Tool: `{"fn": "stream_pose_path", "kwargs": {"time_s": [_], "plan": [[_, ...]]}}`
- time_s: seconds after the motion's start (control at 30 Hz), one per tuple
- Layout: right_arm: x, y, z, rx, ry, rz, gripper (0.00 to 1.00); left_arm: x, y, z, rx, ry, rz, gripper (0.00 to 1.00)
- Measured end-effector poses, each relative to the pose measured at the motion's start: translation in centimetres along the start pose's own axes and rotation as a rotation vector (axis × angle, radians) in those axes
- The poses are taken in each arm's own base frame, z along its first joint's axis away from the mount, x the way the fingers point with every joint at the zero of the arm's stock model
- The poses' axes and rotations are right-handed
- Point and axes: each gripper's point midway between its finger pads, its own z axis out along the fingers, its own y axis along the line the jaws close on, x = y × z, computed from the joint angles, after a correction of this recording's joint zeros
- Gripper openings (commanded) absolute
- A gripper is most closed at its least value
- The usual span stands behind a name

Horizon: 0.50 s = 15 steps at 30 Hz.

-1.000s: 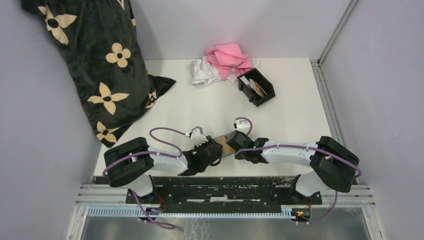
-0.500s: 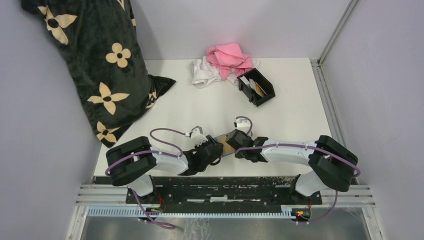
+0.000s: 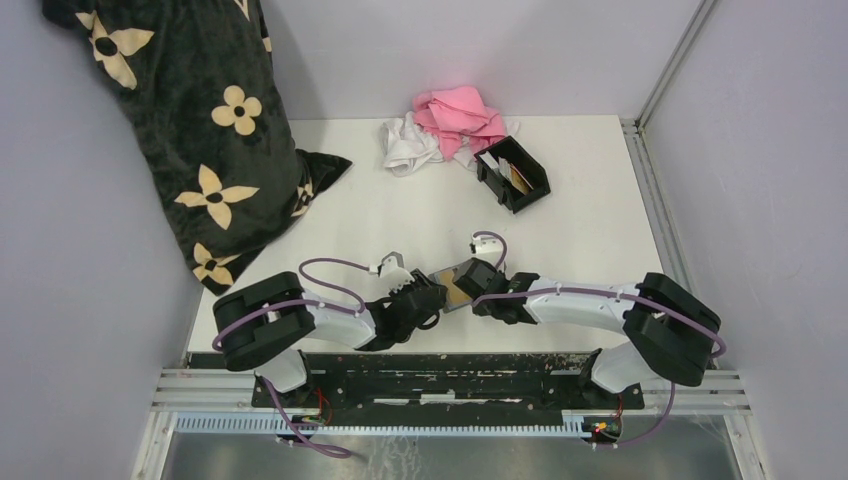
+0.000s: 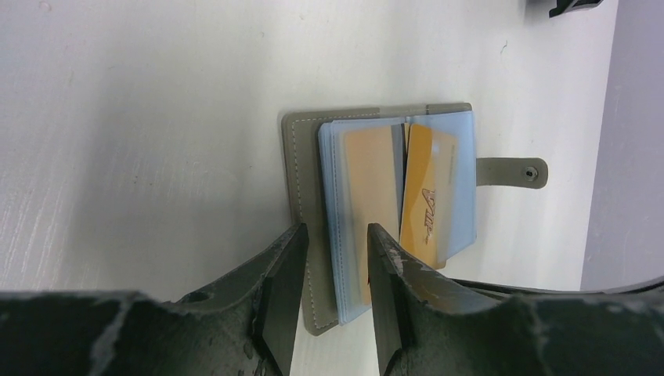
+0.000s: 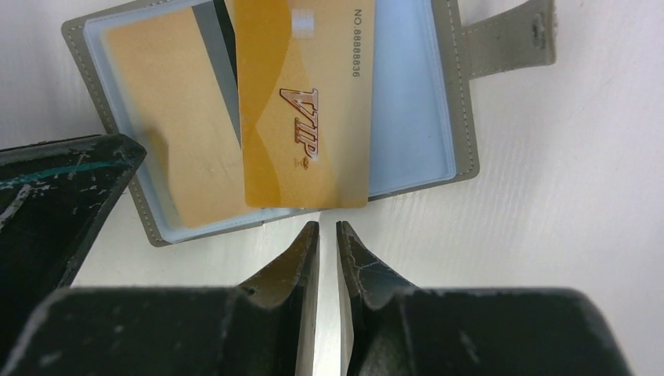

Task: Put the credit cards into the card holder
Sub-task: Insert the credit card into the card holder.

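Note:
A grey folding wallet [image 5: 463, 117] lies open on the table [image 3: 600, 240] between both arms. A gold VIP credit card [image 5: 305, 117] sticks partway out of its blue sleeve, also seen in the left wrist view [image 4: 427, 200]. A second tan card [image 5: 172, 117] sits inside the sleeve. My right gripper [image 5: 328, 227] has a narrow gap with nothing in it, just short of the gold card's near edge. My left gripper [image 4: 337, 235] is open, its fingers straddling the wallet's [image 4: 301, 172] stitched edge. The black card holder [image 3: 528, 185] stands far back right with cards [image 3: 513, 176] in it.
A black flower-print pillow [image 3: 190, 110] fills the back left. Pink cloth [image 3: 460, 110] and white cloth [image 3: 408, 145] lie bunched next to the card holder. Walls close in the table at the back and both sides.
The right arm has shifted very slightly over the wallet. The left arm, the wallet and both sets of jaws look the same.

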Motion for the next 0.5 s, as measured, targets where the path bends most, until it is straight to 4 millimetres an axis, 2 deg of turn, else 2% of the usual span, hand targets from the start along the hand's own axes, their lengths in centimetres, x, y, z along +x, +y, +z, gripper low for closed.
{"fn": "stream_pose_path", "kwargs": {"time_s": [0.33, 0.5], "plan": [[-2.5, -0.4, -2.4, -0.018, -0.075, 0.025, 0.23, -0.4, 0.1, -1.2, 0.020, 0.023, -0.052, 0.69], [-3.5, -1.1, -2.3, 0.002, -0.087, 0.035, 0.25, -0.8, 0.3, -1.8, 0.013, 0.024, -0.048, 0.72]]}}
